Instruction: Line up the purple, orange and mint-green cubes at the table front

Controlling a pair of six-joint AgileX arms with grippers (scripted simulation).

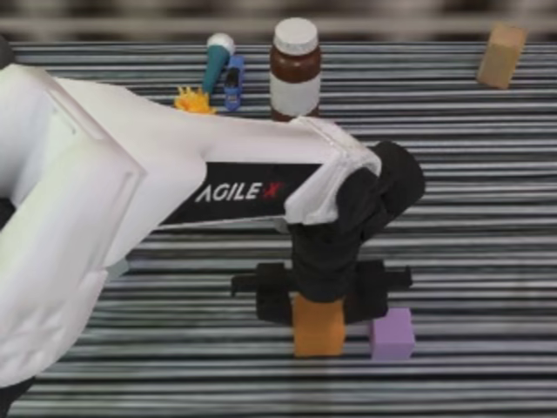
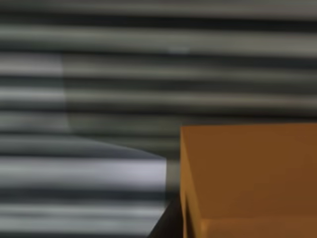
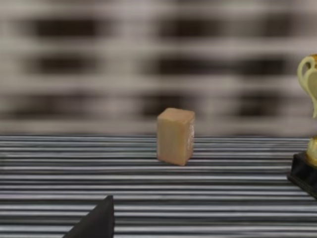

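Note:
The orange cube (image 1: 318,335) stands on the striped table (image 1: 487,261) near its front edge, just left of the smaller purple cube (image 1: 392,333), with a narrow gap between them. My left gripper (image 1: 319,306) comes down over the orange cube from above and is shut on it. In the left wrist view the orange cube (image 2: 247,173) fills the near corner with a dark finger (image 2: 168,220) against its side. The mint-green cube is hidden. The right arm is out of the top view; its wrist view shows one dark finger (image 3: 99,218) over bare table.
At the back stand a brown bottle with a white cap (image 1: 295,70), a teal-and-white tool (image 1: 216,59), a blue item (image 1: 233,83) and a small yellow-orange object (image 1: 193,100). A tan block (image 1: 501,55) stands at the back right. A gold trophy (image 3: 309,124) is nearby.

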